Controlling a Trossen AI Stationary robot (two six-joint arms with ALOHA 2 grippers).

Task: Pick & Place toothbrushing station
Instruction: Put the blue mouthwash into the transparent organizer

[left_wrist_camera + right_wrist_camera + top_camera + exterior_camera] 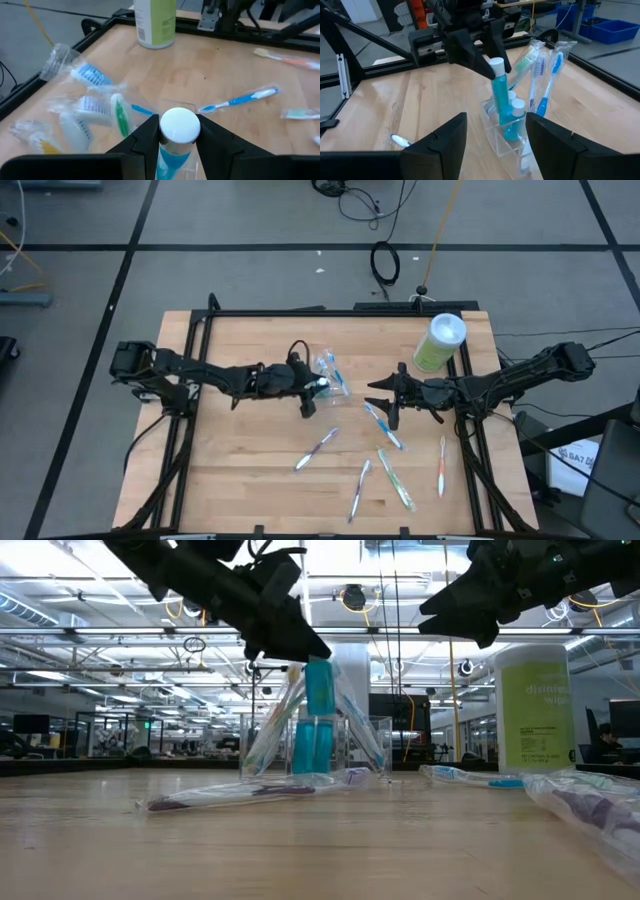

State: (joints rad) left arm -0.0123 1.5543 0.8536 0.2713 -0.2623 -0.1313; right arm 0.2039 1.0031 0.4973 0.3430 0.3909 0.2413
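L gripper (pixel 492 62) mid-table, jaws clamped, R gripper (pixel 392 402) opposite, jaws half open

Both arms are black all over, built from slim jointed links that widen into blockier housings at the outer ends. The left arm (pixel 200 375) has a thin black cable looping up in an arc near its wrist, and the right arm (pixel 510 380) shows the same dark matte finish with rounded joint casings. The left gripper (pixel 176 142) has two flat, wedge-shaped black fingers (pixel 145 142) with smooth angular faces. The right gripper (pixel 495 140) has broad black fingers (pixel 440 142) with sloping, bevelled upper edges and a dull plastic sheen.
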